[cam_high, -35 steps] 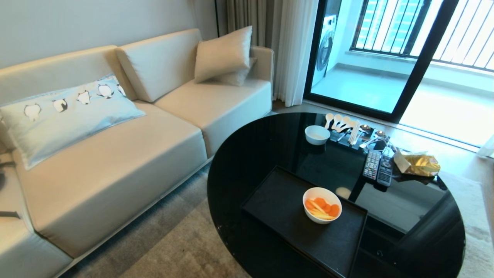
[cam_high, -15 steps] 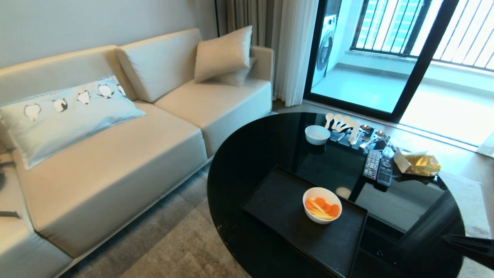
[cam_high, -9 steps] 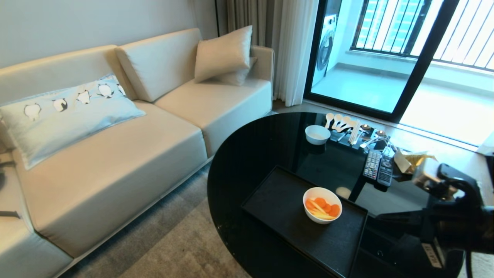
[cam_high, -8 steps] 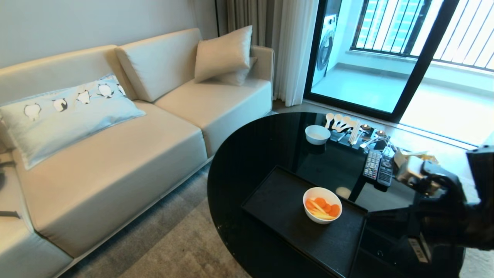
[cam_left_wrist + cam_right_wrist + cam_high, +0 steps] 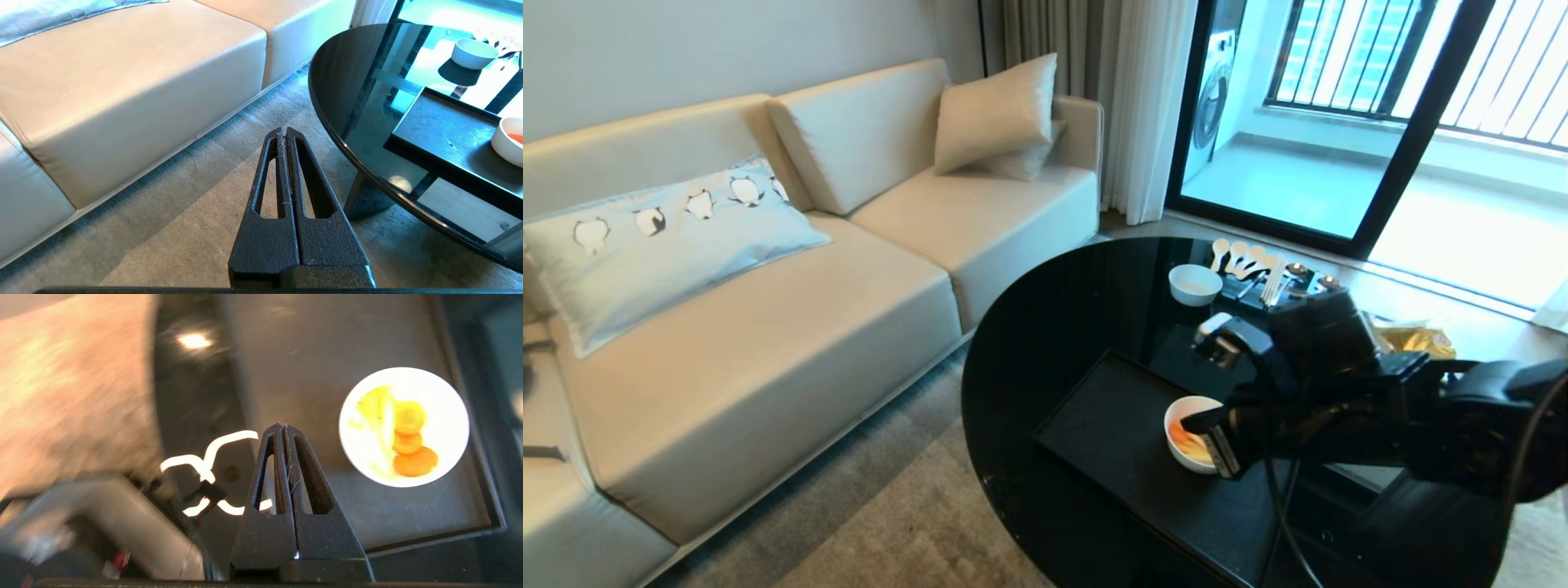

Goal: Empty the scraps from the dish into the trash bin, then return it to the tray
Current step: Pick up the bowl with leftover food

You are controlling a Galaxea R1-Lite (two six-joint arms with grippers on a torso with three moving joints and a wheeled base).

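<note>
I have the right gripper (image 5: pixel 285 428) over the tray (image 5: pixel 327 330), jaws pressed together and empty. The dish (image 5: pixel 445 396) sits on the tray near one corner, upright, with the scraps (image 5: pixel 408 449) inside: orange slices and pale yellow strips. In the right wrist view the gripper tip is beside the dish, not above its rim. In the head view the right arm covers the right side of the dish (image 5: pixel 1180 408).

The left gripper (image 5: pixel 284 134) hangs closed and empty over the carpet (image 5: pixel 184 204) beside the surface (image 5: pixel 347 81). I leave it parked.

The bin is in no view.

Step in hand, as I judge it: approach and grasp the dish.
1. Open the jaws before descending; closed, they cannot take the rim.
2. Shift the tip over the rim, one finger inside, one outside.
3. Choose a bare stretch of wall so the inner finger clears the scraps.
4. Close firmly; the glazed wall will likely be slippery.
5. Lift level to avoid spilling.
</note>
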